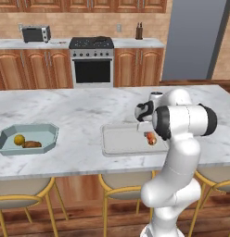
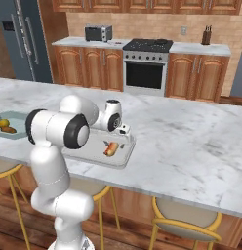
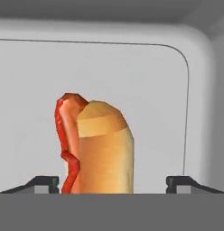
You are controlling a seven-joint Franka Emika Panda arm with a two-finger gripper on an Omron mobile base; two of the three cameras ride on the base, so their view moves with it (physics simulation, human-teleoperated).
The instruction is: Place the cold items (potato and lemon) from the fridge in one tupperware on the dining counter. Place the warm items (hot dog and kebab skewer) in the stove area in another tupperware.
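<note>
Now the hot dog [image 3: 98, 149] lies in the white tub [image 1: 118, 141] on the table [image 1: 89, 111], jaws spread wide either side of it, seemingly let go for packing the warm food.

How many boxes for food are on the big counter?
2. A teal box sits at the counter's left end; a white box holds the hot dog beside the robot arm.
</note>
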